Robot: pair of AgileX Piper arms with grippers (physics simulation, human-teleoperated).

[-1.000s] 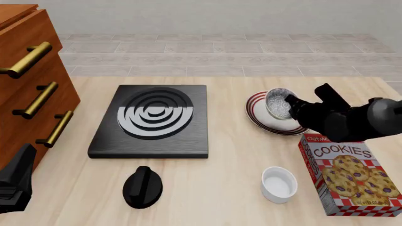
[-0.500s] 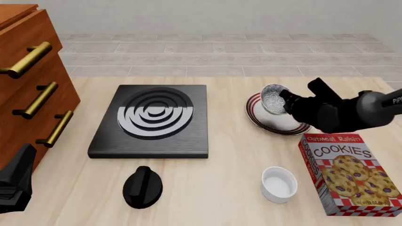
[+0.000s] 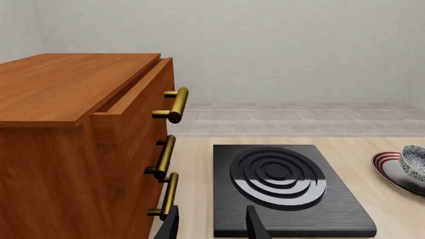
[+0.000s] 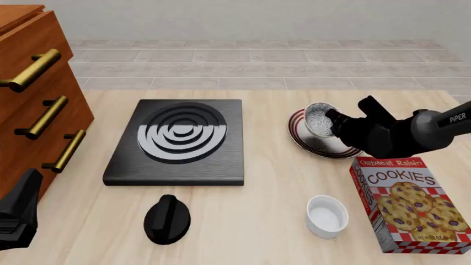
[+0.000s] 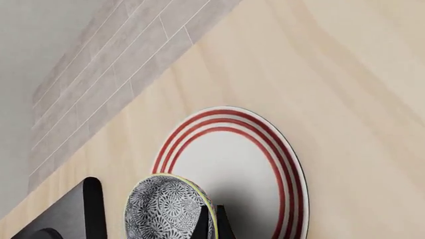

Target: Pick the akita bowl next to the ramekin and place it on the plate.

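Note:
The akita bowl (image 4: pixel 318 118), grey-speckled inside, hangs tilted over the far left part of the red-ringed plate (image 4: pixel 297 134). My right gripper (image 4: pixel 332 119) is shut on its rim. In the right wrist view the fingers (image 5: pixel 200 223) pinch the akita bowl (image 5: pixel 166 211) above the plate (image 5: pixel 246 159). The white ramekin (image 4: pixel 327 216) stands alone near the front edge. My left gripper (image 4: pixel 17 216) rests at the front left, far from all this; its wrist view shows the left gripper (image 3: pixel 214 226) open with nothing between its fingers, and the bowl (image 3: pixel 415 162) and plate (image 3: pixel 387 168) far off.
A black stove burner (image 4: pixel 176 141) lies at the table's centre-left, a black knob (image 4: pixel 167 219) in front of it. A wooden drawer cabinet (image 4: pixel 33 105) with brass handles fills the left side. A cookies box (image 4: pixel 409 203) lies right of the ramekin, just in front of the plate.
My right gripper has carried the bowl slightly farther back and left over the plate. The left arm has not moved.

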